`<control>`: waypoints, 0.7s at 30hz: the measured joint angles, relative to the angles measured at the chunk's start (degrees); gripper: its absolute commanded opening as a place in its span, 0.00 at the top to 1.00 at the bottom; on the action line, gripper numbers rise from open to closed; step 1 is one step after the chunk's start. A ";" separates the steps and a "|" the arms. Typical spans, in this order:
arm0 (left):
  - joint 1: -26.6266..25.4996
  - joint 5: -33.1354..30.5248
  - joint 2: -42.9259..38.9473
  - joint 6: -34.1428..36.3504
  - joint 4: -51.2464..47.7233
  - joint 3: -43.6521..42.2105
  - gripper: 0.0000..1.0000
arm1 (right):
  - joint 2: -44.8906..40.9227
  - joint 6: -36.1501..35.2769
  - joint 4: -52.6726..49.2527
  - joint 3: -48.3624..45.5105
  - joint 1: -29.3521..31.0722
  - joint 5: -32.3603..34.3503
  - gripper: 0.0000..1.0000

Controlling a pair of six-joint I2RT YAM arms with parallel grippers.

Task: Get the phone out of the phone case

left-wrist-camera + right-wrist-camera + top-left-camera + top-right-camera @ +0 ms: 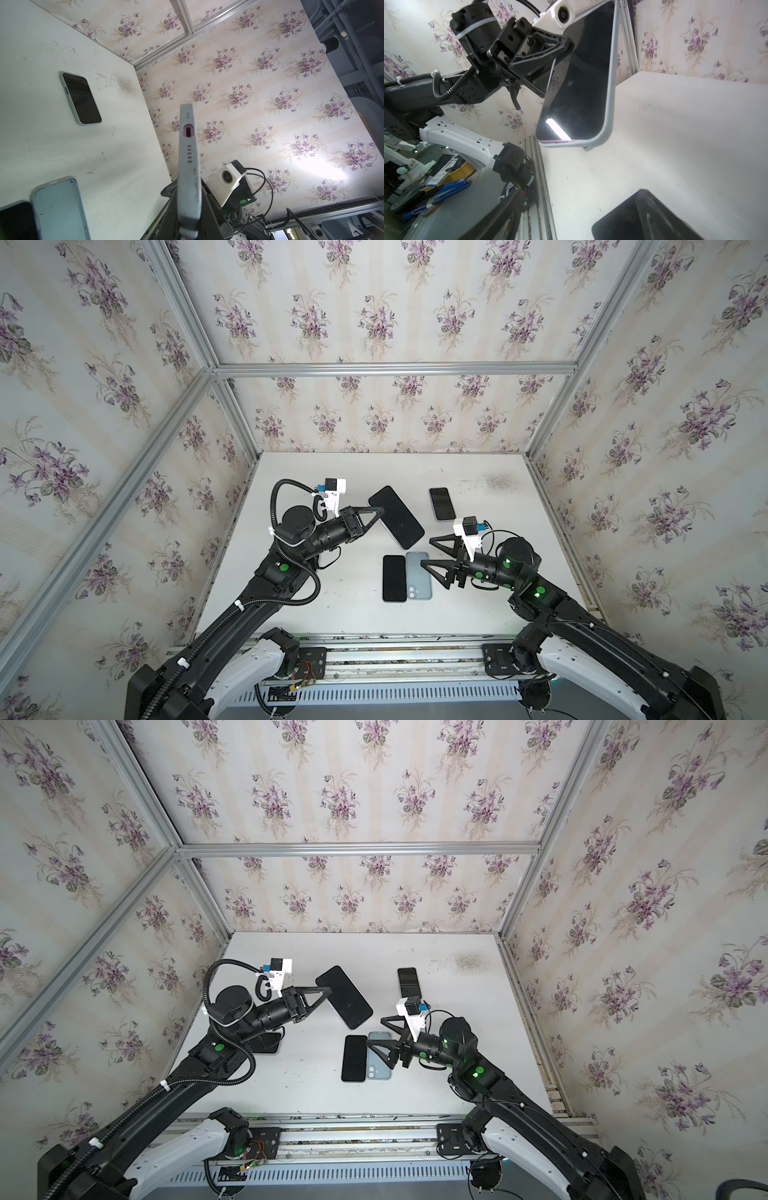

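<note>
I have the left claw (380,512) (327,992) pressed together on a cased phone (397,517) (345,997), pinching it at an edge near its charging-port end; the port shows in the left wrist view, ringed in pink on the narrow end of the grey case (188,166). The phone reaches out from that claw towards the middle, screen up and lifted clear of the white table (353,614); it sits inside its case, the grey rim running round the dark glass in the right wrist view (583,79), with a thin purple strip along the short end farthest from the left claw. My right claw (428,551) (376,1031) is spread wide and holds nothing; it hangs just beside the free end of the lifted phone, apart from it as far as I can judge. Under the right claw's fingers, flat on the table, lies a pale blue case (417,578) (380,1071) with two round camera openings at the end nearer me; it looks empty and open side up in the left wrist view (58,207), though I cannot be sure. A bare black phone (394,578) (354,1058) lies touching its long side, on the side towards the left claw. Beyond the right claw, towards the back wall, a smaller cased phone (441,504) (81,98) rests screen up.
</note>
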 measured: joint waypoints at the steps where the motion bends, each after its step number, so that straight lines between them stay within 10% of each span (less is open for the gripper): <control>1: 0.00 0.13 0.00 -0.26 0.15 -0.04 1.00 | 0.90 1.09 1.79 -0.15 0.11 -0.24 0.11; 21: -0.90 0.39 0.68 -2.95 4.33 -1.31 1.00 | 10.14 7.58 17.66 -0.42 1.51 0.20 0.14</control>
